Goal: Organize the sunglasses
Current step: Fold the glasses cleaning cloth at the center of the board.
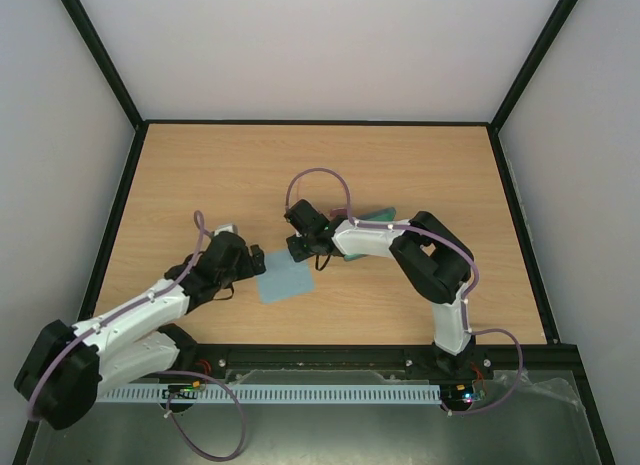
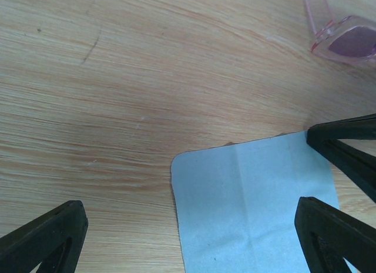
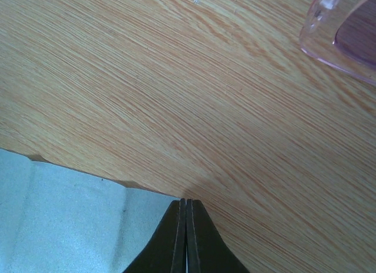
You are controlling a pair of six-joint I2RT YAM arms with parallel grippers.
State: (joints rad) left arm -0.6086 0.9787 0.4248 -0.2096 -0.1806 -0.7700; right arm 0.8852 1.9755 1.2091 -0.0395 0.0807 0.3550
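Sunglasses [image 2: 348, 41] lie on the wooden table [image 2: 117, 79], near the light-blue cloth [image 2: 252, 202] but not touching it.
Only one pink-framed end with a purplish lens shows in the wrist views. The left gripper [image 2: 188, 211] hangs low over the cloth, its fingers spread wide and holding nothing. The right gripper [image 3: 186, 204] has its fingers pressed together at the cloth's edge; I cannot tell whether they pinch the fabric.

Light-blue cloth [image 1: 284, 281] lies flat on the wooden table [image 1: 250, 175], perhaps a teal case [image 1: 380, 214] beyond.
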